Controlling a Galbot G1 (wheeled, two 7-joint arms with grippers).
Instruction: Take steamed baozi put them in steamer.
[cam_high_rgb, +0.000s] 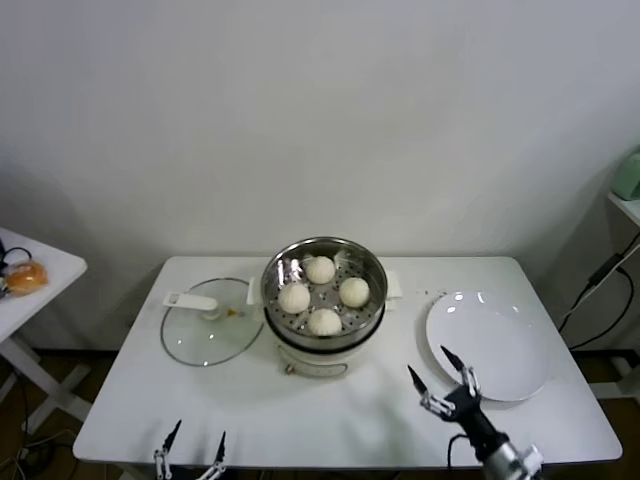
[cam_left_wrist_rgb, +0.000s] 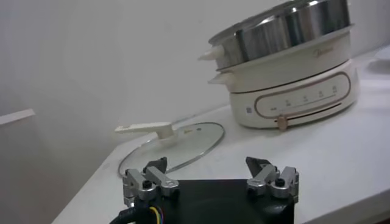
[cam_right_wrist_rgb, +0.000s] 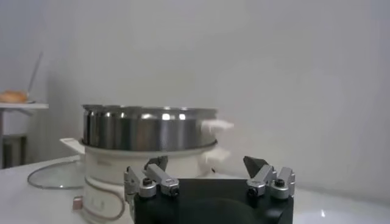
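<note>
Counting the baozi: we see four steamed baozi (cam_high_rgb: 324, 294) lying on the perforated tray inside the steamer (cam_high_rgb: 323, 262), apart from one another in a loose diamond; none shows anywhere else on the table.

Steamer: it stands on its white base near the middle of the table (cam_high_rgb: 330, 420), uncovered; in the wrist views only its steel wall (cam_right_wrist_rgb: 146, 128) and base (cam_left_wrist_rgb: 292, 79) show, not the buns.

Plate: the white plate (cam_high_rgb: 490, 345) to the steamer's right holds nothing that we can see, so we judge it has no bun left to give.

Glass lid: the glass lid (cam_high_rgb: 210, 325) lies flat on the table just beside the steamer's left, its white handle away from the pot.

Right gripper: the right gripper (cam_high_rgb: 440, 378) moves well above the table between the steamer and the plate, near the plate's rim, its fingers spread wide with nothing between them.

Left gripper: the left gripper (cam_high_rgb: 195, 447) sits at the near edge of the table, well apart from the steamer, its fingers also apart and bare.

Side table: an orange bun-like thing (cam_high_rgb: 25, 277) rests on the side table (cam_high_rgb: 45, 262) far left; we take it to be no part of the job.

Progress: we judge the loading done, all four buns being in the pot.

Left to do: nothing the task names; the lid is still off, though covering is not asked for.
</note>
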